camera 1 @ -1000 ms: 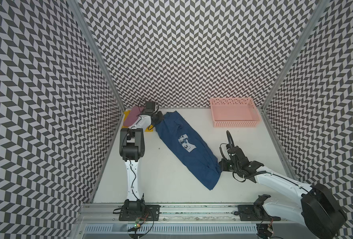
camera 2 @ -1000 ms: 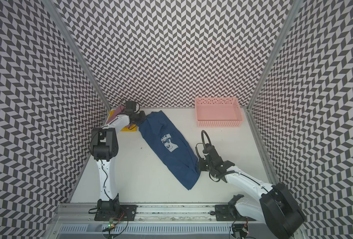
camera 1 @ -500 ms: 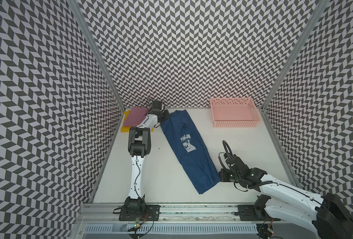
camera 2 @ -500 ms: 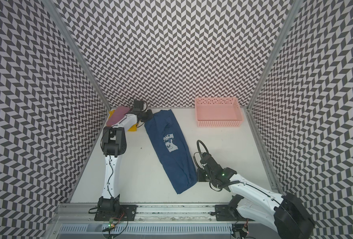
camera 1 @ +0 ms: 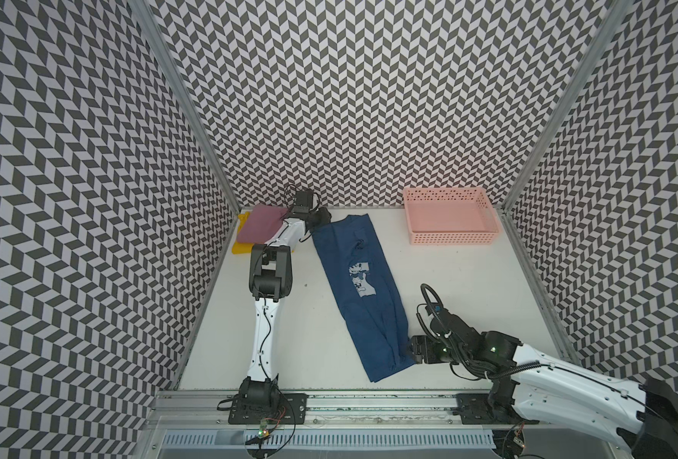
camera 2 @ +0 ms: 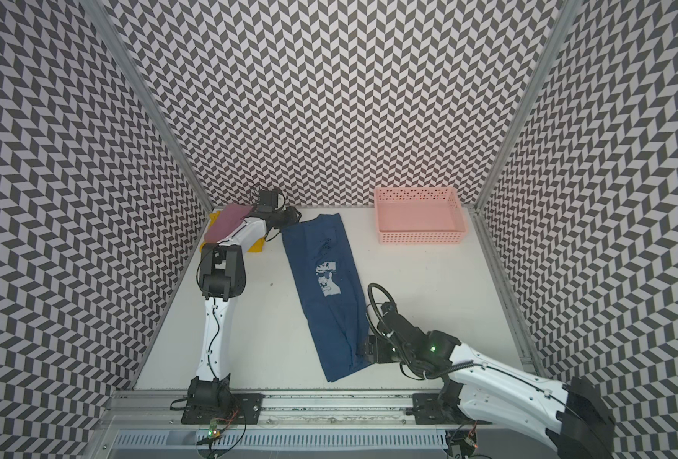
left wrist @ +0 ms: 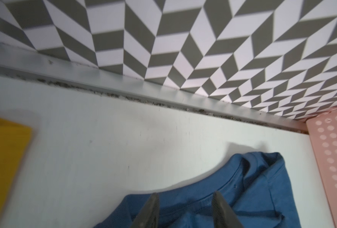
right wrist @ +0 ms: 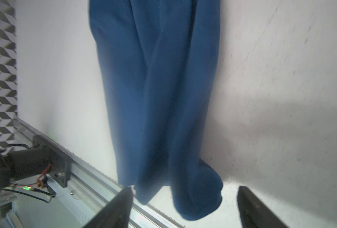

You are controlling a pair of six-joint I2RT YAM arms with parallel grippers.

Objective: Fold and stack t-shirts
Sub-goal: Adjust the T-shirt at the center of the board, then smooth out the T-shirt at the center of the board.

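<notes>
The white table (camera 1: 468, 286) carries the navy blue t-shirt (camera 1: 369, 318) as a long narrow strip, running from the far middle down to the near edge, print up. The pink basket (camera 1: 448, 237) sits well apart at the far right. In the far left corner, the mauve-pink t-shirt (camera 1: 260, 224) lies folded on the yellow t-shirt (camera 1: 240, 247), and the left arm crosses over this pile, hiding part of it.

The left gripper (left wrist: 185, 194) hangs over the navy collar end with its jaws partly spread, clamping nothing. The right gripper (right wrist: 184, 188) stands wide apart at the near hem, which bulges loose between the fingers (right wrist: 124, 199).

A second ago both grippers pinched the shirt, and it lay more slanted towards the right. Now both have let go.
</notes>
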